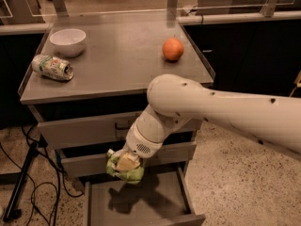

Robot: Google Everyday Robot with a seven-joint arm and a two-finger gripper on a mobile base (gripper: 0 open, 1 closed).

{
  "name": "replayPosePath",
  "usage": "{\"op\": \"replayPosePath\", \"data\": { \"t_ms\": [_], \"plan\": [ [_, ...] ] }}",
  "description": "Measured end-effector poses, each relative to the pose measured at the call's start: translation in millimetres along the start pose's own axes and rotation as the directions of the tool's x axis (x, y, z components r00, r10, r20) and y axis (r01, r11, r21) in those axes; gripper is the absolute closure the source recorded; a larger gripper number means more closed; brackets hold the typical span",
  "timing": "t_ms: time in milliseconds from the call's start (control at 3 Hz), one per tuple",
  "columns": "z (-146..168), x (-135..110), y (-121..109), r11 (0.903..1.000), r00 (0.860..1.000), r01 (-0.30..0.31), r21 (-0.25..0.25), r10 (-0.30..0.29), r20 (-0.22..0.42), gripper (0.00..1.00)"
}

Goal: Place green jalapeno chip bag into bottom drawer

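The green jalapeno chip bag [126, 171] is a crumpled light green foil bag held in my gripper [126, 163], which is shut on it. The gripper hangs in front of the middle drawer, just above the back left part of the bottom drawer [155, 206]. The bottom drawer is pulled out, a wide shallow grey tray with a bare floor; the bag's shadow falls on it. My white arm [221, 112] reaches in from the right and hides part of the cabinet front.
On the cabinet top [117, 65] stand a white bowl [67, 41], a crushed green-white can [52, 68] lying on its side, and an orange [173, 49]. Two upper drawers [80, 131] are closed. Black cables and a stand leg [23, 182] lie on the floor at left.
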State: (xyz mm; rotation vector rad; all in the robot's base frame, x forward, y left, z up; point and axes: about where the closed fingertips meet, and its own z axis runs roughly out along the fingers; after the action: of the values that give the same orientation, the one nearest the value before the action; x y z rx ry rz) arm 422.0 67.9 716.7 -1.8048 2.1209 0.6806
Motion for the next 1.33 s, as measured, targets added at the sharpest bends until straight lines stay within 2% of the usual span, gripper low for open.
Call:
{"op": "replayPosePath", "data": {
  "t_ms": [333,667,1333],
  "plan": [
    [35.5,17.6,-15.0,0.9986,0.999,-0.052,-0.003,0.052,0.011,1.0],
    [107.4,44.0,-41.2,0.9922,0.993,-0.111,-0.055,0.113,0.025,1.0],
    [117.0,48.9,-40.0,0.9893,0.991,-0.127,-0.073,0.129,0.027,1.0]
  ]
}}
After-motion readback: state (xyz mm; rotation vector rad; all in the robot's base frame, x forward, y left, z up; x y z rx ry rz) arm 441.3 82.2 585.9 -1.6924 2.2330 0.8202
